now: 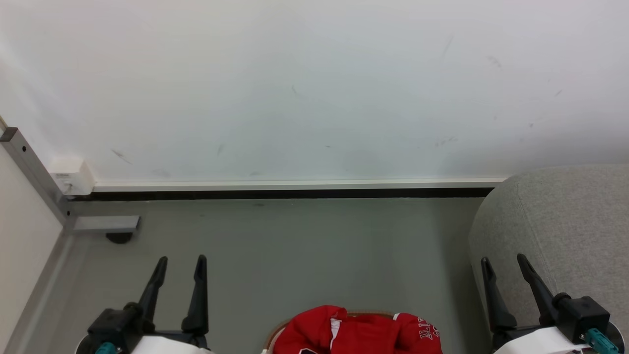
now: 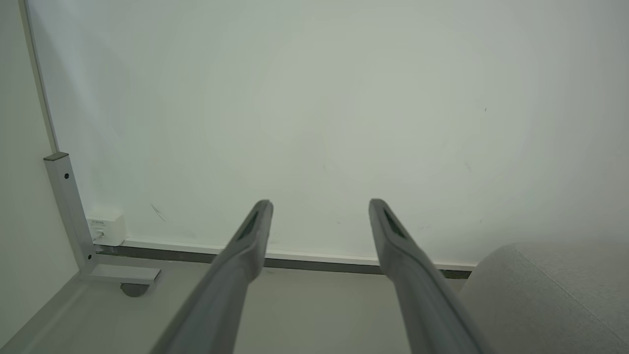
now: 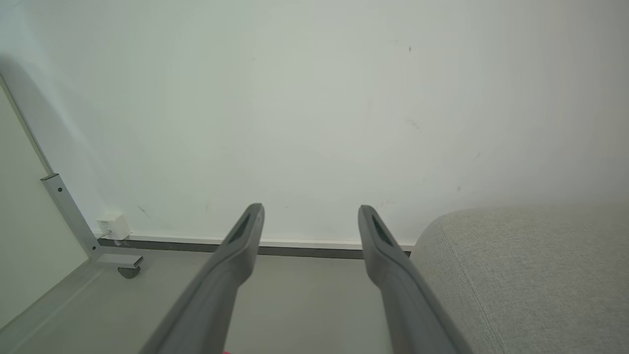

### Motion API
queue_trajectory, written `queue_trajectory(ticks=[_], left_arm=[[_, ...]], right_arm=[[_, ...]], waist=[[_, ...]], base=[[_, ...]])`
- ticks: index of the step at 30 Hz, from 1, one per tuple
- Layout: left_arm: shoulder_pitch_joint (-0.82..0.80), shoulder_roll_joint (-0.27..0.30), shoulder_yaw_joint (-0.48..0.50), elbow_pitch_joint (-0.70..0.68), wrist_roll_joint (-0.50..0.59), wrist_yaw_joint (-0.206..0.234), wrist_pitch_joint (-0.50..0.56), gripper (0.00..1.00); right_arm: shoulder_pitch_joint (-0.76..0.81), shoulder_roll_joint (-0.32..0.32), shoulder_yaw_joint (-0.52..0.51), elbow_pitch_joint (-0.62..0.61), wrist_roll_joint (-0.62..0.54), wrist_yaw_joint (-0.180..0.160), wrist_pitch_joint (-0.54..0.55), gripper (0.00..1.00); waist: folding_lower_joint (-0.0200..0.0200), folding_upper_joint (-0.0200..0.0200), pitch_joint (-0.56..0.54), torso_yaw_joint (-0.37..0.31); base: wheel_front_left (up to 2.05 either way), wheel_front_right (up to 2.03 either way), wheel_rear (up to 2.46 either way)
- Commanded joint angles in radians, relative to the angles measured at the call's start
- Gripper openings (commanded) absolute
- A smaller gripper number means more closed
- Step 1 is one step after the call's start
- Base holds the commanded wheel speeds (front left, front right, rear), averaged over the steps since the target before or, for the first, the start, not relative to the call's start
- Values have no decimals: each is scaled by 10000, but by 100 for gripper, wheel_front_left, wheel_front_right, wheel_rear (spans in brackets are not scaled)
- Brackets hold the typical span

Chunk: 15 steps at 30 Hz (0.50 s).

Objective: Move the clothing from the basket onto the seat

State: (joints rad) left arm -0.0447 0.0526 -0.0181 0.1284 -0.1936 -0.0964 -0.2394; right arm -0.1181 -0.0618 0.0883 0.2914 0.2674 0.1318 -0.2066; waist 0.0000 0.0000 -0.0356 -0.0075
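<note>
Head view: the basket [image 1: 271,335] sits at 6 o'clock, cut off by the bottom edge, so only an arc of its brown rim and a patch of white wall can be made out; the clothing [image 1: 354,332] lies heaped inside it, bright red with white trim, rising above the rim, with white lettering on the heap's 3 o'clock side; whether the heap is one garment or two cannot be told from this slice. The seat [image 1: 565,221], light grey and woven with a rounded edge, fills the 3 to 4 o'clock corner, apart from the basket, with grey floor [image 1: 295,246] between them. The left gripper [image 1: 182,257] rises at 7 o'clock, its two dark fingers spread and holding nothing; the right gripper [image 1: 502,258] rises at 5 o'clock, its fingers likewise parted and empty, overlapping the seat's flank in the picture. A pale wall [image 1: 314,88] spans 12 o'clock; a white socket box [image 1: 72,176] and a grey metal frame [image 1: 34,167] stand at 9 o'clock.

Left wrist view: the left gripper [image 2: 320,201] has its fingers wide apart against the wall; the seat [image 2: 550,295] shows at 4 o'clock.

Right wrist view: the right gripper [image 3: 310,207] is equally spread; the seat [image 3: 530,275] lies at 4 o'clock; a tiny red speck at 6 o'clock may be the clothing.
</note>
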Motion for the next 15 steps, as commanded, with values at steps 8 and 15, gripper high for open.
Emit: queue_trajectory(ticks=[8, 15], left_arm=[[72, 16, 17, -74, 693, -57, -190, 100], [50, 3, 26, -57, 999, -51, -259, 100]], right_arm=[[-76, 68, -52, 62, -724, -20, -157, 100], [-95, 96, -47, 129, -870, -21, -223, 100]], waist=[[0, 0, -5, -41], [0, 0, -6, -56]], base=[[0, 0, 0], [0, 0, 0]])
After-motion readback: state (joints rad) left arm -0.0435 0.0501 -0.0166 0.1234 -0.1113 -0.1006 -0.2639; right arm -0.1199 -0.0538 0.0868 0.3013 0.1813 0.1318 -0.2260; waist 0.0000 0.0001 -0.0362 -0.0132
